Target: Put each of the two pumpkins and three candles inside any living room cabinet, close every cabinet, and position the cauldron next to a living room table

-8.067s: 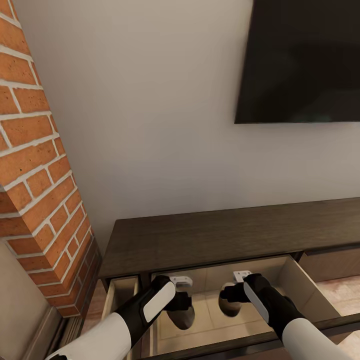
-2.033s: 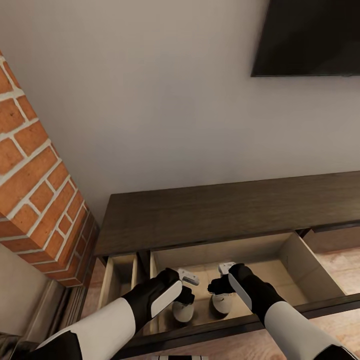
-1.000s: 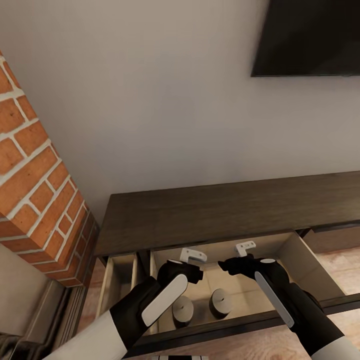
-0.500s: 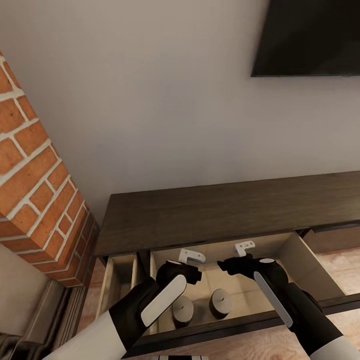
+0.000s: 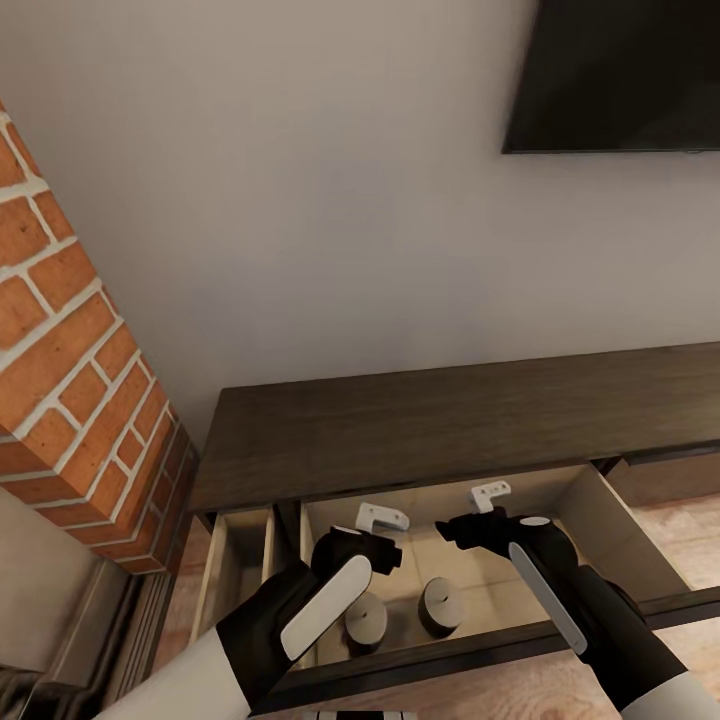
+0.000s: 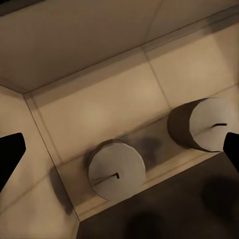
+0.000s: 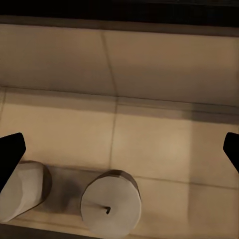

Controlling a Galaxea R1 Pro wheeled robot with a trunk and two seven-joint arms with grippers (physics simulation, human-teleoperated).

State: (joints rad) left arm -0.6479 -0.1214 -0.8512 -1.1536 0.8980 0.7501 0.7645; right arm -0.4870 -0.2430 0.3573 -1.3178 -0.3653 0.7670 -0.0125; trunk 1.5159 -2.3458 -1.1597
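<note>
Two short, thick beige-cream cylindrical candles stand upright on the pale beige floor of the open drawer of the long, low, dark-brown wooden cabinet (image 5: 440,430), side by side near the drawer's front edge and apart from each other: the left candle (image 5: 366,617) toward the front left corner, the right candle (image 5: 440,604) just beside it toward the middle. Judged from this arrangement, both are deposited inside the cabinet as the task requires, clear of the front panel so the drawer can shut. Above them, the left gripper (image 5: 382,517) hangs over the left candle and the right gripper (image 5: 490,494) over the right candle, both raised clear of the wicks and nearer the drawer's back wall. In each wrist view the dark fingers (image 6: 10,154) sit at opposite edges of the frame, spread wide; they pinch nothing and touch neither candle. Farther back, the cabinet's top surface meets the grey wall, with a black wall-mounted screen (image 5: 620,75) above.
</note>
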